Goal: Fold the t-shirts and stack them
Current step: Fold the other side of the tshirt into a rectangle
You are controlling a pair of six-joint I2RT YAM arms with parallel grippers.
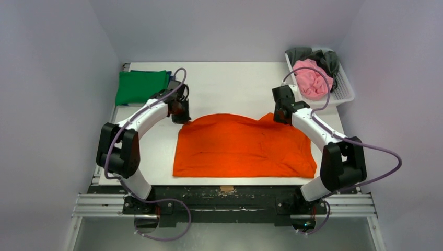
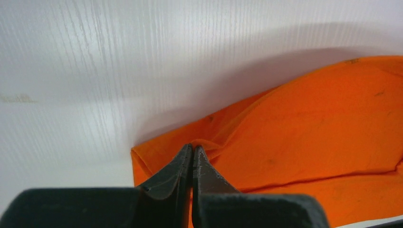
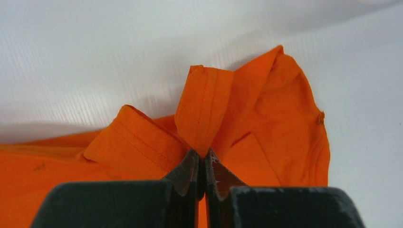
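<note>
Orange shirt [image 1: 243, 146] lies spread flat on the counter [image 1: 230, 86], to the left of the basket [image 1: 346, 95] and nearer the arm bases than it. Its long axis runs side to side, in line with the two claws.

Left claw [image 1: 181, 116] is clamped on the shirt's far corner, the one away from the basket. The wrist view shows the fingers pressed together with a thin fold of cloth between them. Right claw [image 1: 280, 116] is clamped on the far corner on the basket's side, gripping a stitched hem that stands up in a ridge, probably a sleeve.

Key relation: both claws sit on the far edge, and the whole body of the shirt lies base-side of them. My read is that the next move is a pull straight toward the bases, both arms together, laying the far edge onto the near one. The grips look about level, so skew risk seems low. The bunched sleeve at the right grip may fold in lumpy.

Pink shirt [image 1: 311, 78] and a dark grey one [image 1: 326, 60] are in the basket, unfolded. Green shirt [image 1: 141, 86] is folded on top of a dark blue one [image 1: 168, 73] at the far counter corner opposite the basket — looks like the stack.
</note>
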